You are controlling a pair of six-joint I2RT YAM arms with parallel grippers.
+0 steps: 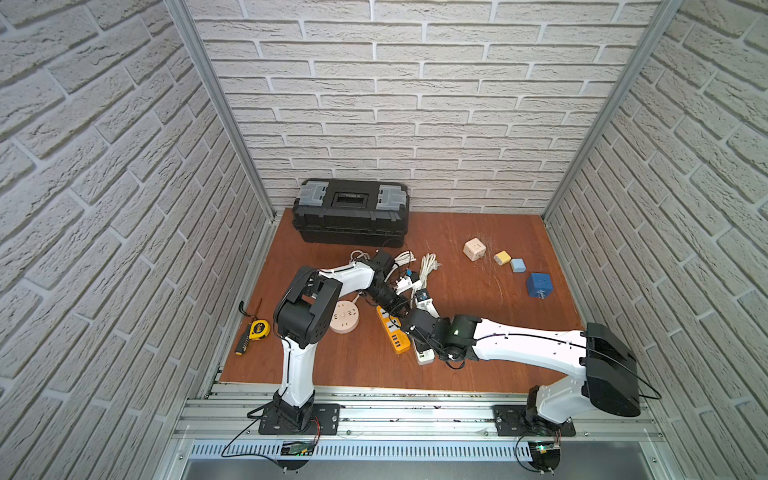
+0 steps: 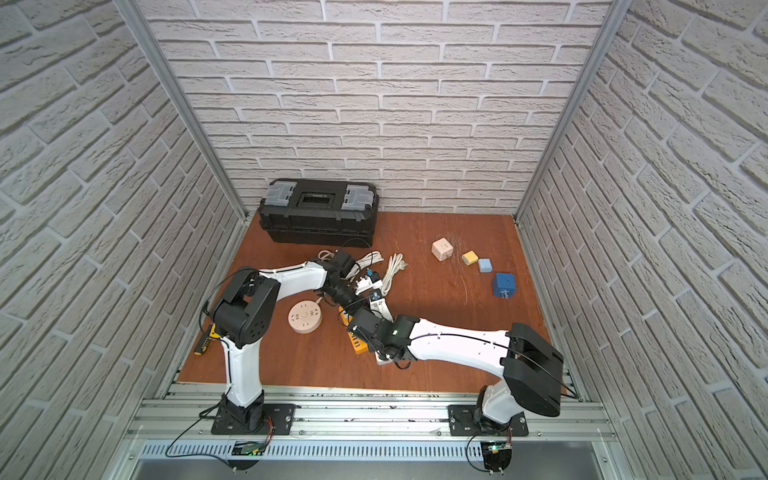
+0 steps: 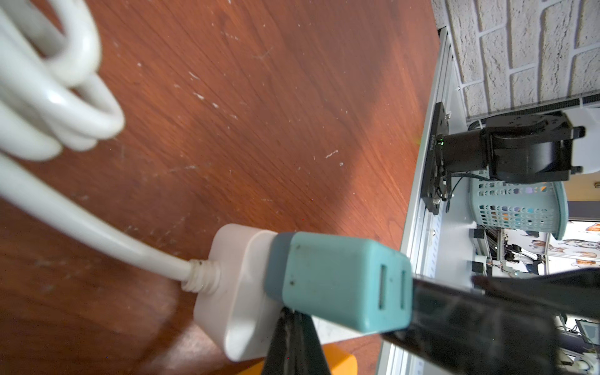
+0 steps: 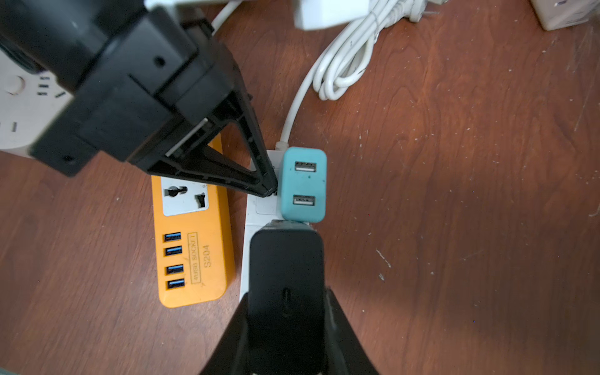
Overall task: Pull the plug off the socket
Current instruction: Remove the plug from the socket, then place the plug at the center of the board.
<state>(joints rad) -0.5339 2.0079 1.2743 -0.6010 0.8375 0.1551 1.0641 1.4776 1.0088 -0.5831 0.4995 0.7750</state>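
Only the right wrist view sees the plug [image 4: 303, 185] face-on.

bright, even light; top views bow at edges; nearby cable [image 3: 81, 61] blurred

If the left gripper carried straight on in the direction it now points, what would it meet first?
The white power strip: the shut left gripper points down at its top face, right beside the teal USB charger. Its tips look on or barely above the strip; the depth is unclear.
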